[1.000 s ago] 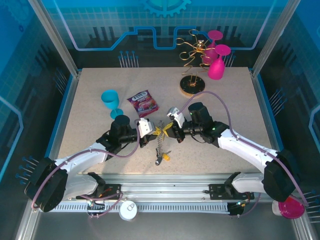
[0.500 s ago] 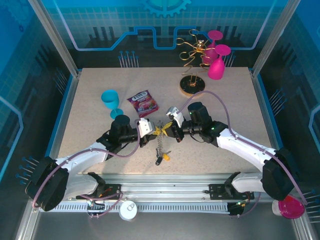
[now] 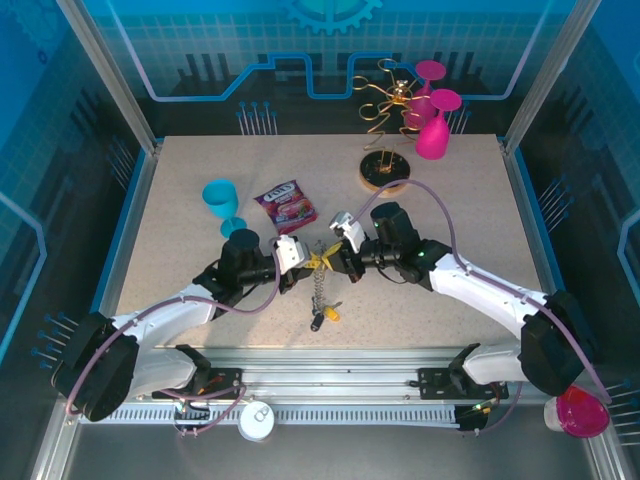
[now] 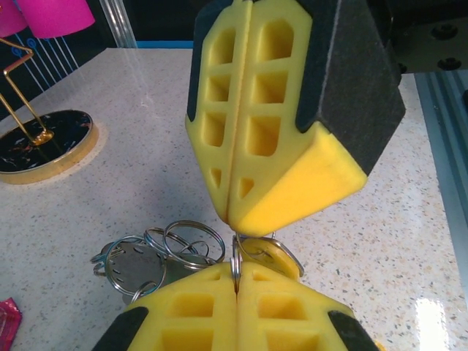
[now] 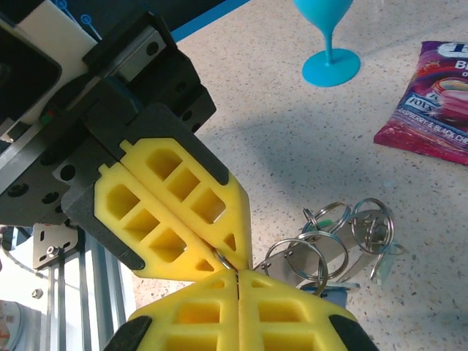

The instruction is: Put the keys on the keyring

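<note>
Along the far side of the speckled table (image 3: 450, 200), a gold wire stand (image 3: 385, 130) hung with pink glasses (image 3: 432, 125) at right. At left, a blue goblet (image 3: 222, 205) upright just beside a purple snack packet (image 3: 286, 207). All of it well apart from the two arms. Nearer the front, nose to nose at mid-table: left gripper (image 3: 308, 264) and right gripper (image 3: 330, 258), the yellow fingers (image 4: 278, 146) of each pressed together. Pinched in the left pair, as seen from its own wrist, the thin wire of the keyring (image 4: 235, 265). Caught at the very tips of the right pair too, by the look of the right wrist view. Hanging from that meeting point, a silvery chain (image 3: 319, 288) of small rings, bunched just beside the fingertips in both wrist views. At its lower end, toward the arm bases, the keys (image 3: 325, 316) with yellow and blue heads, hanging above the tabletop and apart from either gripper
</note>
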### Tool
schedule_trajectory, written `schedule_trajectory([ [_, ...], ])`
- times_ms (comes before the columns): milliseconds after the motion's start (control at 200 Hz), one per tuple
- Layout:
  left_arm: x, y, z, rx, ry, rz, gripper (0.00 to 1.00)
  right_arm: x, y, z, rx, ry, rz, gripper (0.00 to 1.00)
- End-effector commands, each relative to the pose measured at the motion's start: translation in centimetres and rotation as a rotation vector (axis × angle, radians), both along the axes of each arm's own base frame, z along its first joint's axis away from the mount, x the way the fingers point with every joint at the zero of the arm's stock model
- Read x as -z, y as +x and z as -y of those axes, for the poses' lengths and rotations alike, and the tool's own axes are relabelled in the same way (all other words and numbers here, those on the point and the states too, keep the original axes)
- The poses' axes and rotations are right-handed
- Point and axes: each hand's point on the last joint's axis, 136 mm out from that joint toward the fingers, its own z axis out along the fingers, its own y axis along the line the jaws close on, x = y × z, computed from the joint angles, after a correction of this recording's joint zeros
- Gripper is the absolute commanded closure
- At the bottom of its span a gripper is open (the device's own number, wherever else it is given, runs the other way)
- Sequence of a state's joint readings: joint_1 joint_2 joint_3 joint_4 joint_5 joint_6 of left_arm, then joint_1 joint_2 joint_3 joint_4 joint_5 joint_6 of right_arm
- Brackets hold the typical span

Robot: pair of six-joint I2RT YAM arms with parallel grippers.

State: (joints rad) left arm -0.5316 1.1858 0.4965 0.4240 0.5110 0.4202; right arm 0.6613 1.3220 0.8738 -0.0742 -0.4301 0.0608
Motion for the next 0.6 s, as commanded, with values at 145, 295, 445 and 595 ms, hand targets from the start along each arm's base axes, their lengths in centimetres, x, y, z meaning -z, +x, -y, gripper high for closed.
schedule_trajectory([
  [145, -2.7, -0.7, 1.0, 0.08, -0.05, 0.144, 1.0, 0.4, 3.3, 0.9, 0.178, -0.075, -0.015, 1.0],
  [295, -2.2, -0.5, 1.0, 0.064, 0.005, 0.225, 1.0, 1.0, 3.6, 0.9, 0.212, -0.082, -0.069, 1.0],
  [445, -2.0, -0.2, 1.3, 0.055, 0.032, 0.273, 1.0, 1.3, 3.7, 0.4, 0.223, -0.076, -0.1, 1.0],
  [595, -2.0, 0.0, 1.5, 0.048, 0.021, 0.29, 1.0, 1.8, 3.7, 0.0, 0.236, -0.066, -0.135, 1.0],
])
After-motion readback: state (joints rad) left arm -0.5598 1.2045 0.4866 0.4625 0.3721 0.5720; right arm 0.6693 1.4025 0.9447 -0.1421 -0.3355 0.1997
